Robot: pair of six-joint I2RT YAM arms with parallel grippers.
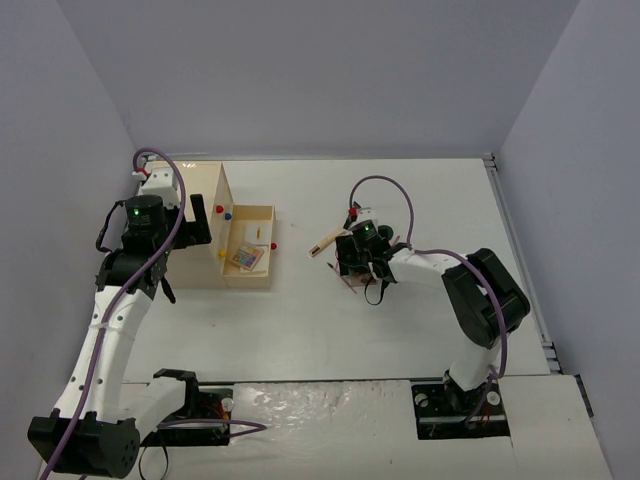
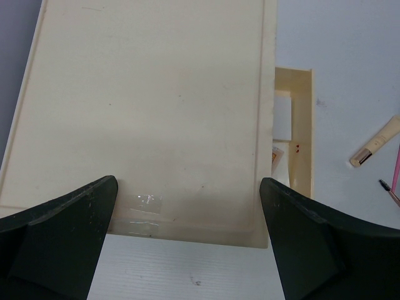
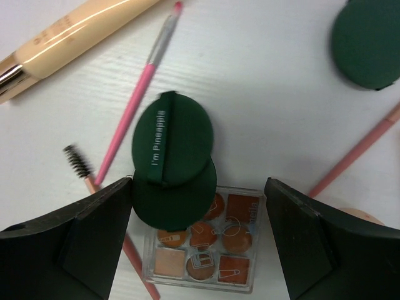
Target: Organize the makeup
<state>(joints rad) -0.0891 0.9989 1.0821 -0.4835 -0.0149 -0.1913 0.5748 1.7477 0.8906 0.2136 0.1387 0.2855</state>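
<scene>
While your right gripper [image 3: 197, 187] hangs wide open at the scene's right, only its wrist view shows two stacked green compacts [image 3: 172, 140], the top one lettered "I'm Pineapple". They overlap a clear palette [image 3: 212, 256], hemmed in by a pink brush [image 3: 134, 106], spoolie [image 3: 78, 161] and beige tube [image 3: 69, 34]. Your left gripper [image 2: 187, 187], jaws apart, faces the wooden box [image 2: 156, 106] at left.

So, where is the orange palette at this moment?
Right wrist view, bottom centre: the orange palette lies on the table, framed by the right fingers, its upper left corner under the overlapping dark green compacts.
</scene>
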